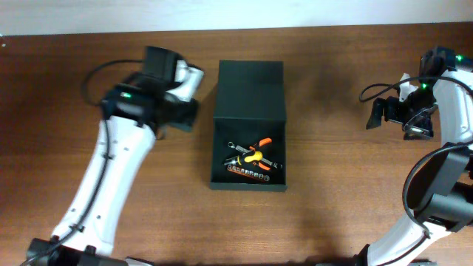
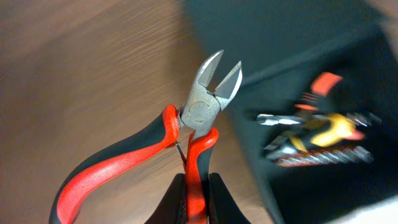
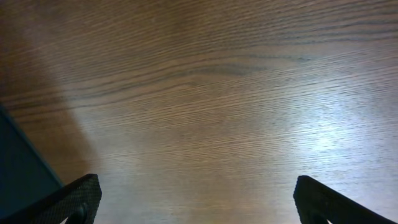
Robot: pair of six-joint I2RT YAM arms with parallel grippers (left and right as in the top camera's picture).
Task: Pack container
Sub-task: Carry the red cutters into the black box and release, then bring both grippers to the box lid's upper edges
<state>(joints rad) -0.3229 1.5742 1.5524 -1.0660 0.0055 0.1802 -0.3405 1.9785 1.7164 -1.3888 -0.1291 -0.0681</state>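
Overhead: container point(image 1: 248, 89) lengthwise, near-to-far, lid far.

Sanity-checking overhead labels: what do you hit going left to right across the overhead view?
left arm → container → right arm. The tools lie inside the container, so they are left out of the order.

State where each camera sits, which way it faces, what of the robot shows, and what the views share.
Overhead: above the table, looking straight down at the open container; the left arm and right arm show.
Left wrist: on the left arm, looking past the left hand, shut on red-black cutters, toward the container.
Right wrist: on the right arm, facing the table between the open right hand and its fingertips.
Shared: overhead and left wrist both show the container's tools.
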